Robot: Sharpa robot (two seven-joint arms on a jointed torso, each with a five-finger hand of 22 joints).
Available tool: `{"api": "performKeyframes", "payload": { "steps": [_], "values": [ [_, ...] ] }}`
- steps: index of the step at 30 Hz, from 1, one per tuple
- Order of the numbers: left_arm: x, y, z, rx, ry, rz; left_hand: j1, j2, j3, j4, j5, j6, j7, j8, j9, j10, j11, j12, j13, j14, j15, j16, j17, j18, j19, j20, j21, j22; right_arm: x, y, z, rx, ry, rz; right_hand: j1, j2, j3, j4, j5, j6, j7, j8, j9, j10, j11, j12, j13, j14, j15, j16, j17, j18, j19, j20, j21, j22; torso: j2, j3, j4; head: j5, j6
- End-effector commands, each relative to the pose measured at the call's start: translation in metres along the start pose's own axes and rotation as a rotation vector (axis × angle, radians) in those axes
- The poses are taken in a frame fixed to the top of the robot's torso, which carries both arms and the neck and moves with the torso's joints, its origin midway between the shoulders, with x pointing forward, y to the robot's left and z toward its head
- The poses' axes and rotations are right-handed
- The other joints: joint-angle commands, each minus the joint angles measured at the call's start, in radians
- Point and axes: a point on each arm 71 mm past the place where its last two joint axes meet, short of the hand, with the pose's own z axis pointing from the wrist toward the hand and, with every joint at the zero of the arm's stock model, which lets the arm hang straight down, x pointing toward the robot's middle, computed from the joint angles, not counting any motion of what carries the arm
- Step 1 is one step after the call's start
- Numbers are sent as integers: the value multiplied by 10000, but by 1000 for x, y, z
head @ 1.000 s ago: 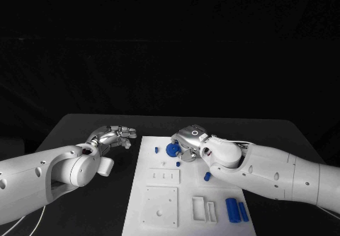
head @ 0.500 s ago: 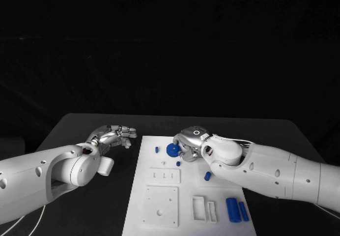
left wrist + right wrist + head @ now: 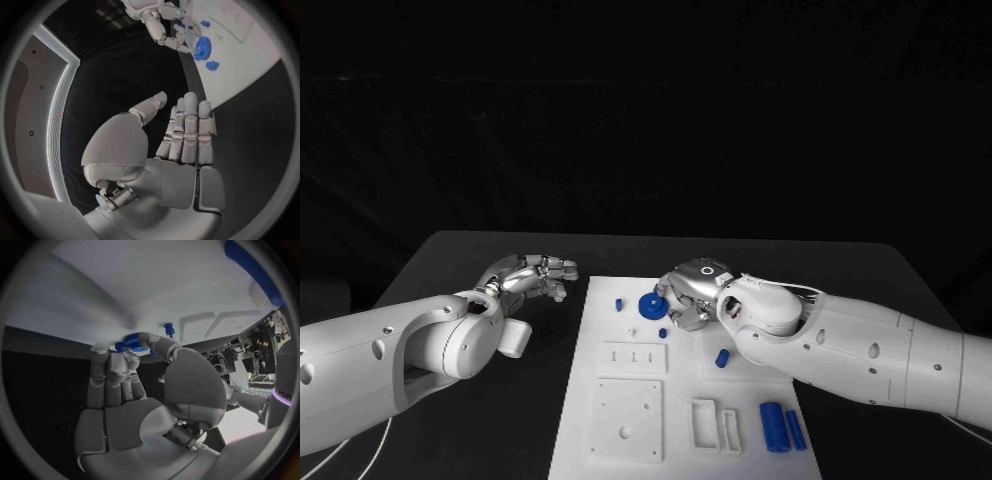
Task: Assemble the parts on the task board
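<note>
The white task board (image 3: 678,395) lies in the middle of the table. At its far end a blue round part (image 3: 649,304) sits on the board. My right hand (image 3: 687,296) is beside it, and the thumb and fingertips (image 3: 139,340) are at the right edge of the blue round part (image 3: 129,344). Two short blue pegs (image 3: 619,302) (image 3: 664,332) stand close by. My left hand (image 3: 531,277) hovers over the dark table left of the board, fingers close together and partly curled, holding nothing (image 3: 184,135).
A small blue piece (image 3: 721,357) lies mid-board by my right forearm. Two blue cylinders (image 3: 782,427) lie at the near right corner. White raised blocks and slotted plates (image 3: 629,405) occupy the board's near half. Bare table stretches left of the board.
My right wrist and forearm have shifted slightly to the right while the fingers stay at the blue round part. The left hand has not moved.
</note>
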Motion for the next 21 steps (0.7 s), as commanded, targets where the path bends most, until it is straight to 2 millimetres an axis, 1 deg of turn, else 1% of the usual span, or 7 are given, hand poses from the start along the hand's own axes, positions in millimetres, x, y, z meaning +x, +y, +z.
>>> {"api": "performKeyframes", "payload": {
  "steps": [1, 6, 10, 12, 13, 17, 21],
  "values": [
    [1, -2, 0, 133, 20, 42, -70, 17, 53, -18, 40, -44, -38, -25, -11, -40, 3, -51, -12, -70, -10, 50, -13, 268, -16, -69, -28, -9, -5, 2, -2, -284, -664, 410, -84, 13, -66, -7, 53, -36, 8, 24, 10, 77, -4, 32, -4, 68, -5, -34, 13, 314, 102, -23, 63, 167, -1, 4, 3, -8, 17],
    [0, -2, 1, 145, -12, 49, -71, 18, 54, -18, 40, -46, -40, -26, -11, -46, 2, -56, -14, -70, -12, 50, -15, 267, -17, -70, -28, -10, -12, -8, -7, -186, -1485, 1033, -37, 5, -30, -12, 74, -3, 24, 55, 26, 88, 8, 38, -5, 72, 3, -32, 24, 314, 117, -52, 63, 162, -6, 7, -24, -4, 43],
    [-2, -2, 1, 192, -85, 63, -67, 18, 55, -22, 41, -50, -38, -27, -12, -53, 9, -63, -16, -72, -11, 51, -18, 268, -18, -73, -28, -11, -19, -18, -14, -69, -1812, 1304, -179, -66, -400, -106, -790, 124, 105, 154, 77, 71, 108, 54, 2, 67, 82, -31, 50, 314, 113, -87, 78, 174, 0, 4, -25, -72, 71],
    [-3, -2, 1, 190, -118, 68, -60, 20, 59, -28, 42, -51, -37, -28, -13, -55, 13, -66, -16, -72, -10, 51, -20, 268, -19, -75, -28, -11, -26, -28, -18, 68, -1886, 1694, -468, -74, -1147, -363, -1557, 264, 198, 243, 121, 33, 179, 77, 20, 54, 163, -19, 75, 314, 66, -97, 104, 194, 1, 11, -45, -71, 106],
    [-3, -2, 1, 187, -122, 67, -60, 19, 59, -28, 42, -52, -37, -28, -13, -55, 13, -66, -16, -72, -10, 52, -20, 268, -19, -75, -28, -11, -28, -33, -20, 94, -1863, 1850, -531, -71, -1303, -385, -1753, 313, 198, 269, 132, 20, 186, 78, 21, 45, 167, -25, 77, 314, 46, -99, 90, 184, -2, 14, -60, -71, 120],
    [-3, -2, 1, 188, -122, 63, -57, 16, 59, -33, 41, -51, -36, -27, -12, -51, 15, -65, -16, -73, -8, 52, -22, 268, -20, -76, -28, -12, -34, -56, -29, 341, -1561, 2966, -541, -65, -1597, -411, -2188, 422, 171, 317, 147, -32, 150, 63, 9, 17, 137, -62, 80, 314, -6, -116, 29, 150, -18, 31, -97, -84, 164],
    [-3, -2, 0, 187, -102, 46, -56, 15, 59, -35, 39, -50, -36, -26, -12, -47, 16, -65, -15, -73, -7, 53, -23, 268, -20, -76, -27, -12, -37, -77, -41, 204, -1745, 4259, -372, -5, -1649, -472, -2131, 426, 163, 312, 142, -121, 132, 45, 13, -19, 122, -101, 77, 314, -57, -135, -3, 149, -32, 47, -133, -92, 204]
  ]
}}
